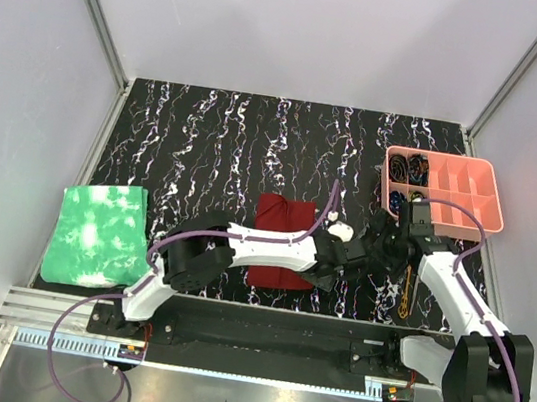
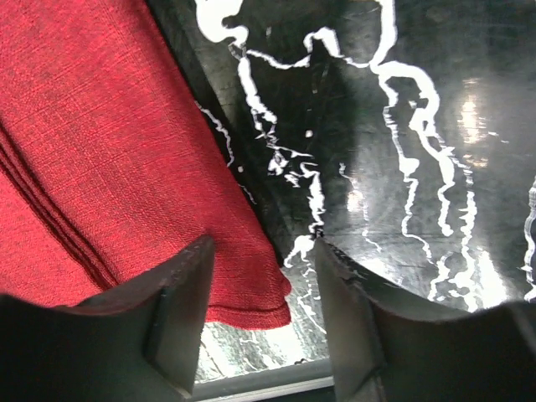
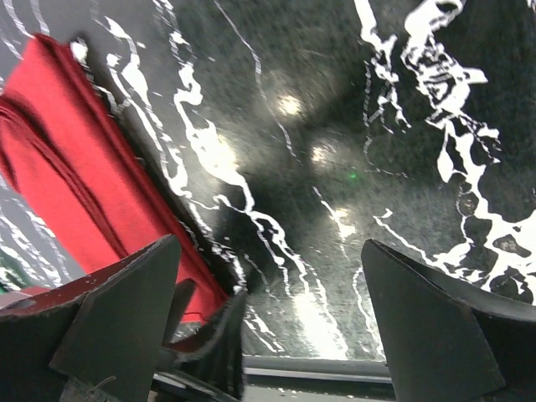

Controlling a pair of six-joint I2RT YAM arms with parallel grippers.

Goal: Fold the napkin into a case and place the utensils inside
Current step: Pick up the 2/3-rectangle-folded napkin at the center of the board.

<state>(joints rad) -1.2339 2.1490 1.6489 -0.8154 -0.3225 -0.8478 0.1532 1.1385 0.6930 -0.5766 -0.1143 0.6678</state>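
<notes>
The dark red napkin [image 1: 281,235] lies on the table as a layered, folded strip. My left arm reaches across it. The left gripper [image 1: 331,269] stands open just past the cloth's near right corner. In the left wrist view that corner [image 2: 266,295] lies flat on the table beneath the gap between the fingers [image 2: 180,293], and nothing is pinched. My right gripper [image 1: 375,245] hangs wide open to the right of the napkin [image 3: 75,176], with mostly bare table between its fingers [image 3: 126,310]. The gold utensils [image 1: 405,290] lie on the table beside the right arm.
A pink compartment tray [image 1: 481,197] with dark coiled items stands at the back right. A green crinkled sheet [image 1: 97,231] lies at the near left. The table's metal front edge [image 2: 251,381] runs close under both grippers.
</notes>
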